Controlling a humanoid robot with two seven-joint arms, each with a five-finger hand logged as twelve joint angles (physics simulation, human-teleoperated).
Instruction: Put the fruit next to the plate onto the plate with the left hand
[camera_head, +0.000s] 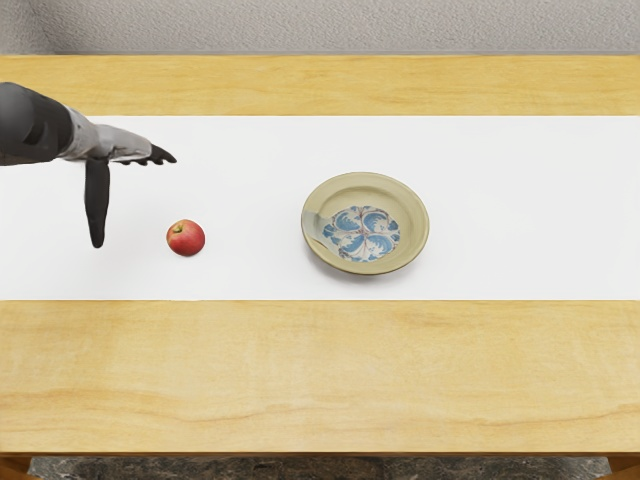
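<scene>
Wooden table (320, 380) carries round apple (185, 238), dimple upward, left of plate (365, 223).

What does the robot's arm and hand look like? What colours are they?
Only the left arm shows. Its thick, rounded forearm is dark grey and turns a lighter silvery grey toward the wrist. The left hand has a pale grey palm and slim black fingers. No cables, stickers or markings are visible.

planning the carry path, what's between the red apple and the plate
Nothing: in the head view, only bare white runner lies between the small red apple and the round beige blue-patterned ceramic plate.
</scene>
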